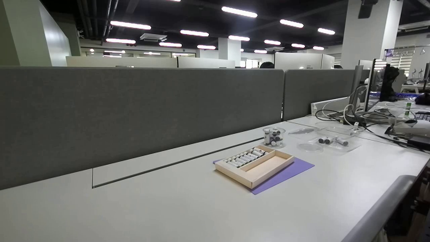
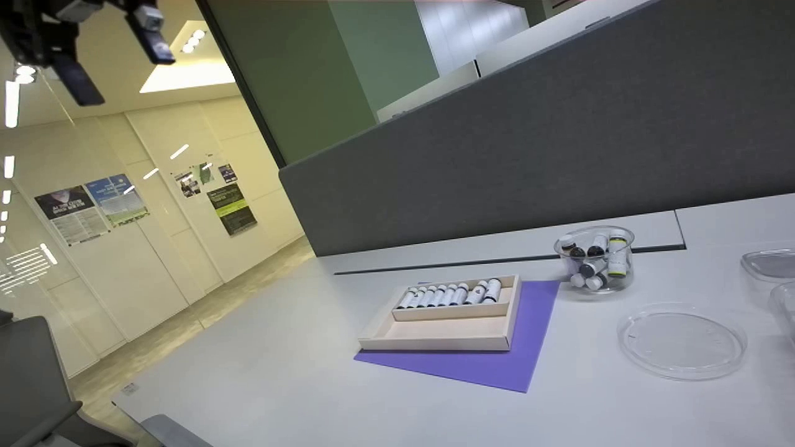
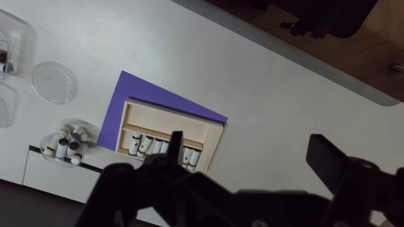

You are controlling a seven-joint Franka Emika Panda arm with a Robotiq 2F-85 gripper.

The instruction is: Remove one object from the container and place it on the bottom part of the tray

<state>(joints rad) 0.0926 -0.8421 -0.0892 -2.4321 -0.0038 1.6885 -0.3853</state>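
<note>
Tray [image 2: 447,326] on purple sheet [image 2: 530,324], holding bottles [image 2: 448,295]; tool [image 2: 126,78] aloft, jaws spread

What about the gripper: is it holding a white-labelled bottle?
No, in an exterior view the gripper is open, its fingers well apart with nothing held between them.
</note>
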